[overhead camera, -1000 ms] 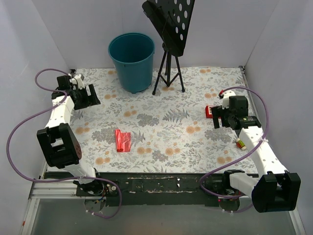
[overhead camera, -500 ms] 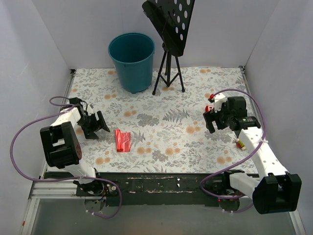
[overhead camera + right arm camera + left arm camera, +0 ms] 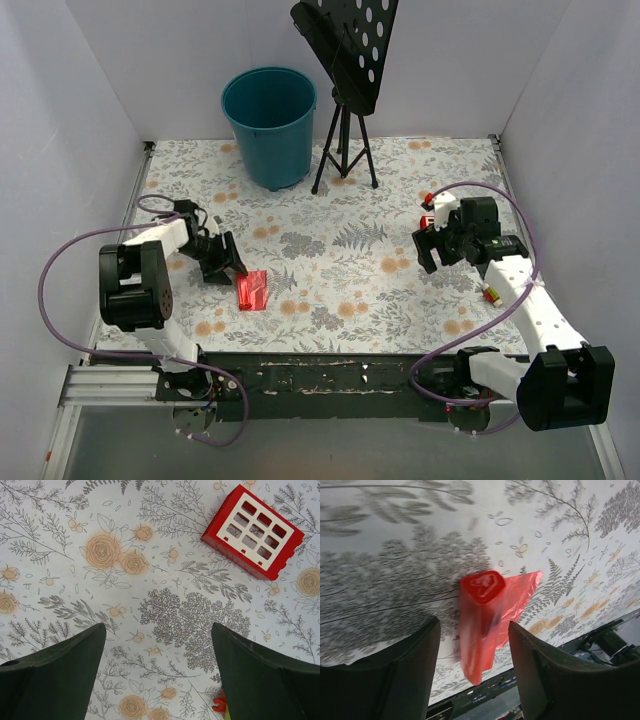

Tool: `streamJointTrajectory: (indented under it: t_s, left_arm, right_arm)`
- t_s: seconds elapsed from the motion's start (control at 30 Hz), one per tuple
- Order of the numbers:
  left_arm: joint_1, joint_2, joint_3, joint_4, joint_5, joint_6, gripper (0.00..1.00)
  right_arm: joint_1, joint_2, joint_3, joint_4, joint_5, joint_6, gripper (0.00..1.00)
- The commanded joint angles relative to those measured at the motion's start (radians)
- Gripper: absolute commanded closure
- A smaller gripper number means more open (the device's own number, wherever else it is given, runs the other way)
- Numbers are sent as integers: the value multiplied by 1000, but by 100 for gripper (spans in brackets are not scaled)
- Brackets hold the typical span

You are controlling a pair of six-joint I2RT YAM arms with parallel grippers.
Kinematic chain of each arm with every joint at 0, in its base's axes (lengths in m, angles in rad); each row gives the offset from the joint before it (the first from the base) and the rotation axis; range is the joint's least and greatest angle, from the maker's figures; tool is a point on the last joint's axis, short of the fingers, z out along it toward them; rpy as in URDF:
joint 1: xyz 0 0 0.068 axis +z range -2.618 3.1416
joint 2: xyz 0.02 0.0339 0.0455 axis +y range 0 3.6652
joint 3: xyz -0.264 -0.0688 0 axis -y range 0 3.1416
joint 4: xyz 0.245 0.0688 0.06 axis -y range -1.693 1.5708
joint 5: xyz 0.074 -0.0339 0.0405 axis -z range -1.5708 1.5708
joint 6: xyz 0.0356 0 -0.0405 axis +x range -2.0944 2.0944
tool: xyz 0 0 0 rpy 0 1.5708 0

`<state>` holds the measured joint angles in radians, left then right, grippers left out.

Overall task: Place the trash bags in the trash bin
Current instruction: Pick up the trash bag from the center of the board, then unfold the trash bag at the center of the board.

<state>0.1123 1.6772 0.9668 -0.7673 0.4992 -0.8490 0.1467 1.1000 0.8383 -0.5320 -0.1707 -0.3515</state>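
The red translucent trash bag (image 3: 252, 289) lies folded on the floral table near the front left; the left wrist view shows it (image 3: 485, 615) between my open fingers, a little ahead of them. My left gripper (image 3: 228, 262) is open, low over the table just left of the bag. The teal-blue trash bin (image 3: 269, 126) stands upright at the back, left of centre. My right gripper (image 3: 432, 247) is open and empty above the table at the right, far from the bag and the bin.
A black music stand on a tripod (image 3: 345, 90) stands right of the bin. A red toy block with a white window grid lies near my right gripper. A small red cylinder (image 3: 491, 294) lies by the right arm. White walls enclose the table.
My left gripper has swung from the back left down and right to the bag's left side. My right gripper has shifted slightly left. The bag has not moved.
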Motion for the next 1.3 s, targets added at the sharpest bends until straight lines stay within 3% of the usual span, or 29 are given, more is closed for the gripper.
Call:
streamJointTrajectory:
  t_s: [0.0, 0.13, 0.23, 0.37, 0.43, 0.53, 0.63, 0.7, 0.8, 0.97, 1.27]
  left_arm:
    - [-153, 9, 6, 29, -48, -2, 46]
    - [-218, 48, 3, 10, -301, -59, 51]
    - [-217, 93, 16, -19, -344, -39, 54]
    - [-215, 131, 42, -32, -297, -18, 62]
    - [-215, 141, 53, -23, -228, -6, 72]
    - [-191, 136, 79, 17, 51, 60, 92]
    - [-117, 41, 70, 141, 385, 68, 93]
    - [-115, -34, 90, 204, 514, 123, 96]
    - [-148, -100, 136, 175, 593, 258, 100]
    - [-227, -108, 283, -220, 624, 736, 100]
    - [-249, -296, 253, -199, 636, 811, 100]
  right_arm:
    - [8, 20, 19, 10, -18, 23, 6]
    - [14, 46, 31, 24, -46, 29, 7]
    - [40, 70, 47, 39, -58, 28, 7]
    - [103, 98, 67, 81, -96, 26, 7]
    - [149, 115, 80, 99, -151, 35, 7]
    - [174, 142, 107, 156, -292, 110, 6]
    - [177, 178, 119, 277, -502, 219, 5]
    - [186, 211, 108, 389, -631, 278, 5]
    - [220, 265, 113, 550, -693, 330, 2]
    - [292, 349, 168, 653, -786, 269, 2]
    - [461, 389, 203, 710, -736, 33, 2]
